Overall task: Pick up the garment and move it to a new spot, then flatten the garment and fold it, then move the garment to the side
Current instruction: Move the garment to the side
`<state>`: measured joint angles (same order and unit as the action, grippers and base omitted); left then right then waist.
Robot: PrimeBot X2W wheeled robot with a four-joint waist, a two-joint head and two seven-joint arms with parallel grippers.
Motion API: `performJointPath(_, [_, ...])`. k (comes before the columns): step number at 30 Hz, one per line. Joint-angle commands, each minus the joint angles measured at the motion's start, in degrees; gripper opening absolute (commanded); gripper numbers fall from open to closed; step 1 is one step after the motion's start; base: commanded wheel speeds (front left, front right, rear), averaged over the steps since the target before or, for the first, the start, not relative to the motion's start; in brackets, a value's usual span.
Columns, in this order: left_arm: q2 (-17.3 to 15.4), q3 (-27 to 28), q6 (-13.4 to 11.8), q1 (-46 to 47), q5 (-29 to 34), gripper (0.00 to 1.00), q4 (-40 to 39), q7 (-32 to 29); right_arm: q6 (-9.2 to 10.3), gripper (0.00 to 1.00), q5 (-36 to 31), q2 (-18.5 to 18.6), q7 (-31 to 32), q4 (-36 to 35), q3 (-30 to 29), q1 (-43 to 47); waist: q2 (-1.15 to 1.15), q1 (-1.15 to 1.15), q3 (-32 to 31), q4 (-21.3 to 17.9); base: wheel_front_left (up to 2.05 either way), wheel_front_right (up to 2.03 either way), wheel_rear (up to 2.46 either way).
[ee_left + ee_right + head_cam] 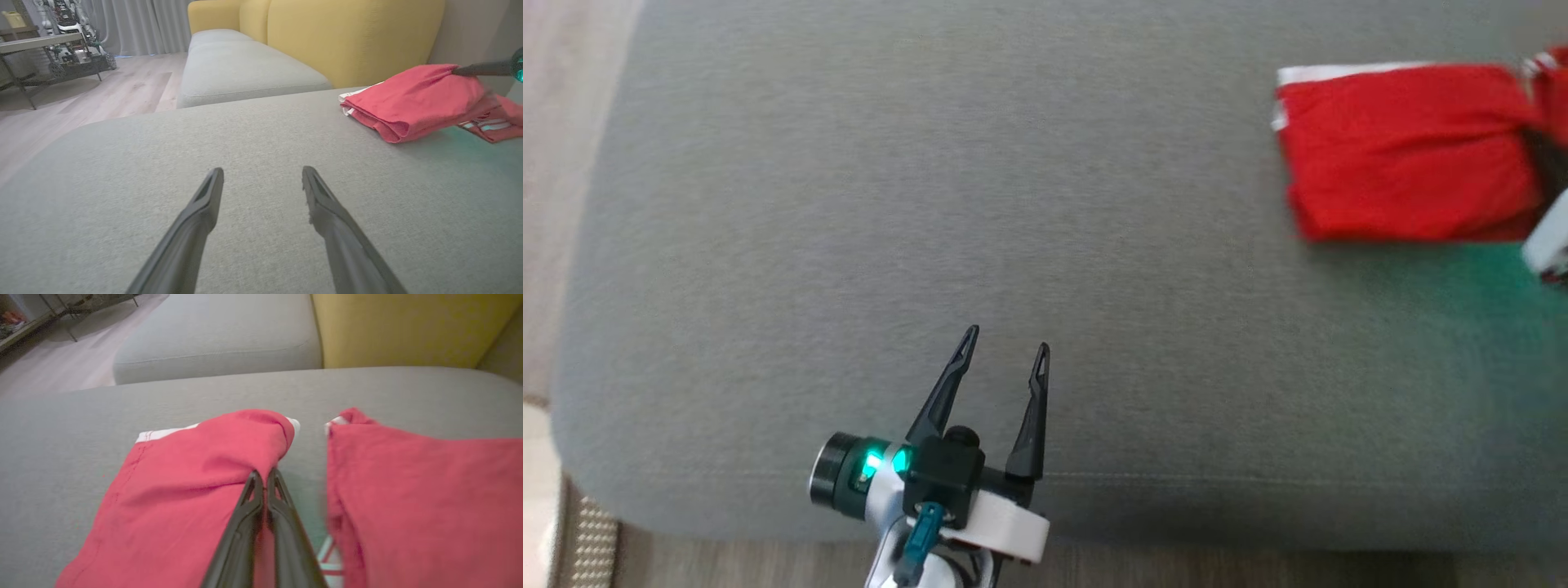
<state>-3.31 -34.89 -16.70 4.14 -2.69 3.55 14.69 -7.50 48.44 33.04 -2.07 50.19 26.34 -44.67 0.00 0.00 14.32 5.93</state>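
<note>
We see the red garment (1405, 155) lying folded at the far right of the grey sofa cushion (931, 204). Our right fingers (247, 514) are pinched together on a raised fold of it. Our left fingers (946, 384) stand spread over bare cushion, well apart from the cloth.

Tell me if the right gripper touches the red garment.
Touching. Right wrist view shows the right gripper pinching a fold of the red white-trimmed fabric garment.
</note>
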Motion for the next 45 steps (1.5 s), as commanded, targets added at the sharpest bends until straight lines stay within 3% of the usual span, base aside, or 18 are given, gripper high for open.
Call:
performJointPath(1, [0.4,1.3,-0.3,2.5,0.0,1.0,-1.7,0.3,0.01,0.0,-0.2,2.9,-0.7,-1.4,0.5,-2.0,0.0,0.0,1.2,-2.4,0.0,0.0,0.0])
performJointPath(9, [0.4,1.6,-0.3,5.1,0.8,1.0,-1.3,0.3,0.01,0.0,-1.7,9.1,-0.1,-0.8,2.1,-6.5,0.0,0.0,4.2,-6.2,0.0,0.0,0.0])
performJointPath(17, [0.4,1.5,-0.3,7.5,1.8,1.0,-1.2,0.3,0.01,0.0,-3.8,13.8,-0.9,0.3,2.2,-11.0,0.0,0.0,7.4,-7.2,0.0,0.0,0.0])
performJointPath(26, [-0.2,1.6,-0.2,9.4,2.5,1.0,-0.9,0.3,0.01,0.0,-9.6,15.8,-2.8,4.8,2.1,-14.1,0.0,0.0,8.8,-7.2,0.0,0.0,0.0])
performJointPath(33, [-0.6,1.7,-0.5,9.4,2.5,1.0,-0.9,0.3,0.01,0.0,-13.7,14.9,-3.8,8.8,1.8,-15.3,0.0,0.0,8.3,-7.5,0.0,0.0,0.0])
performJointPath(35, [-0.6,1.6,-0.6,9.4,2.5,1.0,-0.9,0.3,0.01,0.06,-14.5,14.4,-4.5,10.0,1.4,-15.8,0.0,0.0,8.1,-7.6,0.0,0.0,0.0])
performJointPath(36, [-0.7,1.5,-0.6,9.4,2.5,1.0,-0.9,0.3,0.01,0.15,-15.3,14.1,-4.8,10.8,1.2,-16.2,0.0,0.0,8.0,-7.6,0.0,0.0,0.0])
performJointPath(37, [-0.7,1.5,-0.6,9.4,2.5,1.0,-0.9,0.3,0.01,0.42,-16.0,13.8,-5.3,11.6,0.8,-16.6,0.0,0.0,8.0,-7.6,0.0,0.0,0.0])
performJointPath(38, [-0.7,1.4,-0.6,9.4,2.4,1.0,-1.0,0.3,0.01,0.94,-16.8,13.5,-6.0,12.6,0.4,-17.1,0.0,0.0,7.9,-7.6,0.0,0.0,0.0])
performJointPath(39, [-0.7,1.4,-0.6,9.4,2.4,1.0,-1.0,0.3,0.01,1.0,-18.0,13.4,-7.1,13.6,0.0,-17.6,0.0,0.0,7.9,-7.5,0.0,0.0,0.0])
performJointPath(45, [-1.0,1.4,-0.7,9.3,2.2,1.0,-1.0,0.3,0.01,1.0,-26.9,12.1,-12.4,19.2,-3.9,-21.2,0.0,0.0,7.1,-7.3,0.0,0.0,0.0])
